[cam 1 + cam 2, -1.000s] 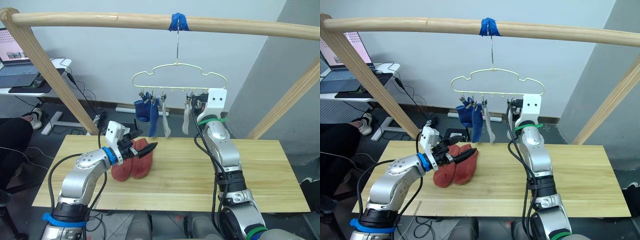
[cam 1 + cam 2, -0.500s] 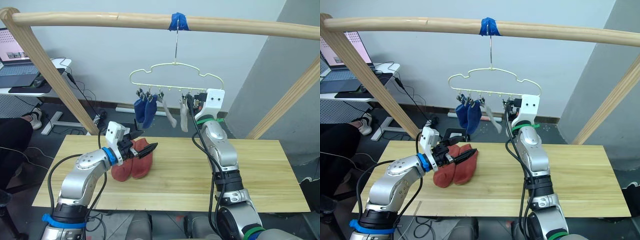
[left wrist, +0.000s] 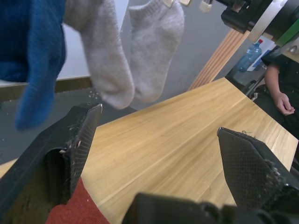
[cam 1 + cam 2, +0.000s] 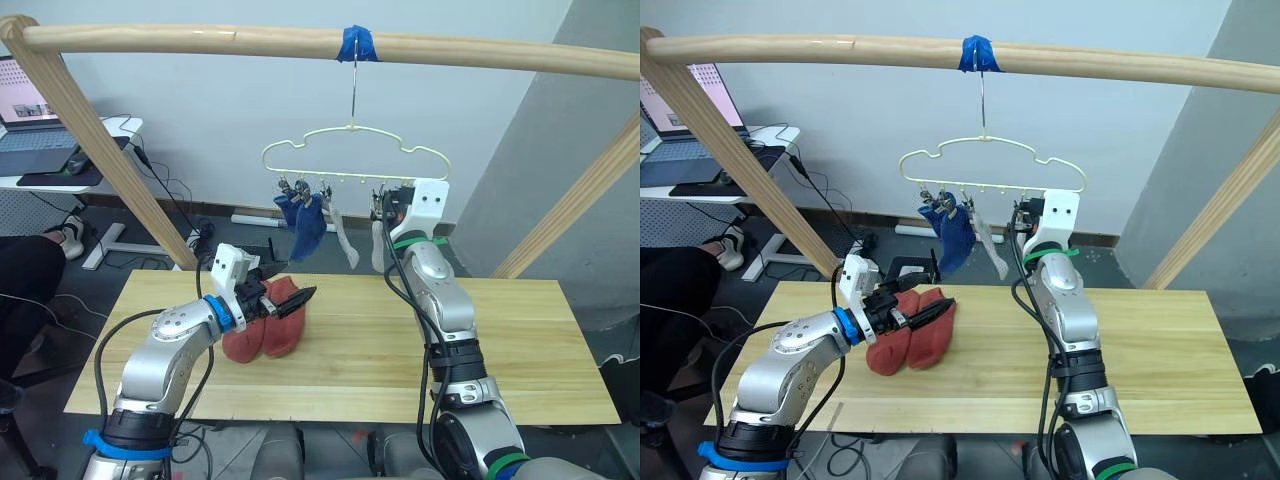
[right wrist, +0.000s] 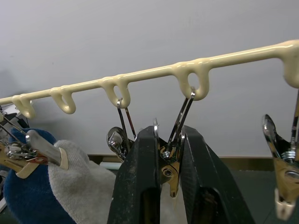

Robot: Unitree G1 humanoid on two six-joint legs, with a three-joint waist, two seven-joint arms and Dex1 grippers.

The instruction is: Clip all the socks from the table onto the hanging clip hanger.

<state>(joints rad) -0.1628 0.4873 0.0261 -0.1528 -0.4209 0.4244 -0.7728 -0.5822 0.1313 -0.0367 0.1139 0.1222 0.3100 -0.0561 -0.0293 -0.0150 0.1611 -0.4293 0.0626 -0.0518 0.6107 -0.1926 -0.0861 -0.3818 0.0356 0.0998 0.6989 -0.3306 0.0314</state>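
Note:
Two rust-red socks (image 4: 264,335) lie side by side on the table (image 4: 420,350) at its left. My left gripper (image 4: 290,299) hovers open well above them; the left wrist view has a red sock (image 3: 70,212) under one finger. The pale yellow clip hanger (image 4: 352,148) hangs from the pole by its hook. Two blue socks (image 4: 306,225) and two light grey socks (image 4: 345,242) dangle from its clips, swung askew. My right gripper (image 5: 169,133) is raised to the hanger's bottom bar, shut on a metal clip (image 5: 170,171) at its right part.
A round wooden pole frame with blue tape (image 4: 357,43) spans the table, its slanted legs at both sides. A side desk with a laptop (image 4: 30,125) and a seated person (image 4: 22,275) are at the left. A person's hand (image 3: 280,100) rests near the table's right end.
The hanger swung left and has now swung back right, with the clipped socks swaying under it. My right gripper stays on its clip. The left arm has not moved.

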